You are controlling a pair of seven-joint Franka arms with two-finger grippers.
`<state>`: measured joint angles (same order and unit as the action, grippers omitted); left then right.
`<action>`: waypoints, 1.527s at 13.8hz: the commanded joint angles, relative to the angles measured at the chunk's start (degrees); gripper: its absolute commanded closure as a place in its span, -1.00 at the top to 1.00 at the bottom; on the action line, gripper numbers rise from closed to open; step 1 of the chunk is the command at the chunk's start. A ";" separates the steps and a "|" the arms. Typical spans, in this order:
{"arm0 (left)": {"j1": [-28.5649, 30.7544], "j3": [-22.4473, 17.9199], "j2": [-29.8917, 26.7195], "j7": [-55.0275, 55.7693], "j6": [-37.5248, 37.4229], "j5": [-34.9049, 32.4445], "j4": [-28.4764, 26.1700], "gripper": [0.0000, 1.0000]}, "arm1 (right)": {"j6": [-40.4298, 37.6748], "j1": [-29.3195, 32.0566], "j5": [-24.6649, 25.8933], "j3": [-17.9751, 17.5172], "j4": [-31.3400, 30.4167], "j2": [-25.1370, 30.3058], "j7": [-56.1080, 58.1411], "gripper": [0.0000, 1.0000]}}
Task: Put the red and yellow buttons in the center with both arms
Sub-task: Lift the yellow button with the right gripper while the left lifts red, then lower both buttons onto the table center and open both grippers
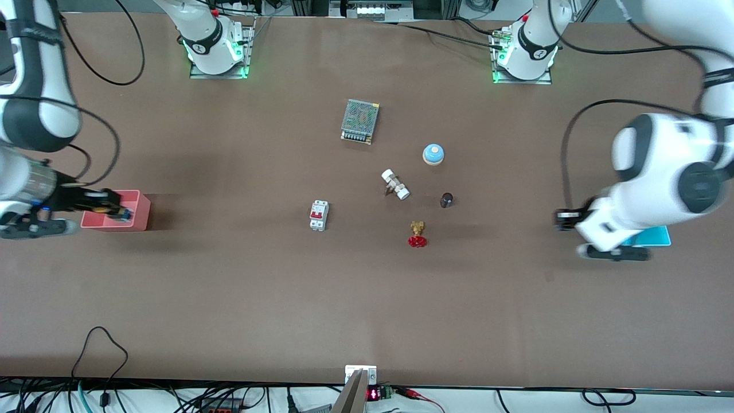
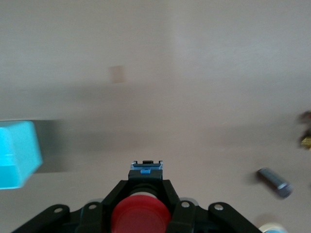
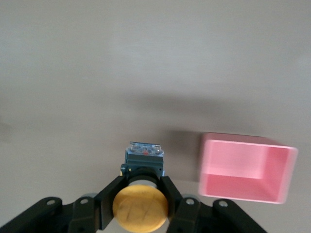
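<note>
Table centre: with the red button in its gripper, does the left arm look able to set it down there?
Probably yes. The left gripper is shut on the red button beside the blue tray. The bare brown table toward the centre looks free; the red-wheeled valve, small dark cylinder and other loose parts need avoiding.

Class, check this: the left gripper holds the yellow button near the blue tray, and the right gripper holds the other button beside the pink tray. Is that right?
Not quite. The left wrist view shows the left gripper holding the red button, not the yellow one. The yellow button is in the right gripper beside the pink tray. The blue tray part stands.
</note>
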<state>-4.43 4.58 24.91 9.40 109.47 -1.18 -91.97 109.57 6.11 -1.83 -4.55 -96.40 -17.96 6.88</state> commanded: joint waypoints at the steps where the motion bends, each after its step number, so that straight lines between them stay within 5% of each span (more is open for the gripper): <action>1: -4.87 -0.62 3.91 9.29 5.30 0.22 -0.31 -0.37 | -0.41 -4.78 -0.81 0.24 1.74 -4.09 -11.75 -0.28; 7: -11.46 -0.71 7.07 18.89 15.94 0.22 -5.76 -0.39 | -0.14 -14.19 -0.98 0.24 4.11 -11.29 -36.39 -0.28; 19: -12.36 -0.71 12.27 19.08 21.84 0.13 -5.94 -0.37 | 2.57 -20.25 -4.33 0.24 6.31 -20.44 -41.15 -0.28; 20: -12.36 -0.71 12.36 19.08 21.84 0.13 -5.94 -0.30 | 4.24 -21.13 -3.63 0.24 6.31 -20.62 -42.29 -0.28; 21: -12.45 -0.71 12.62 19.43 21.84 0.13 -6.03 0.04 | 5.56 -22.36 -3.53 0.59 6.23 -20.71 -43.43 -0.28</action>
<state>-16.38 4.34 37.43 28.07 130.61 -1.19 -97.77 113.75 -13.60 -5.33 -4.66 -91.73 -37.78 -33.71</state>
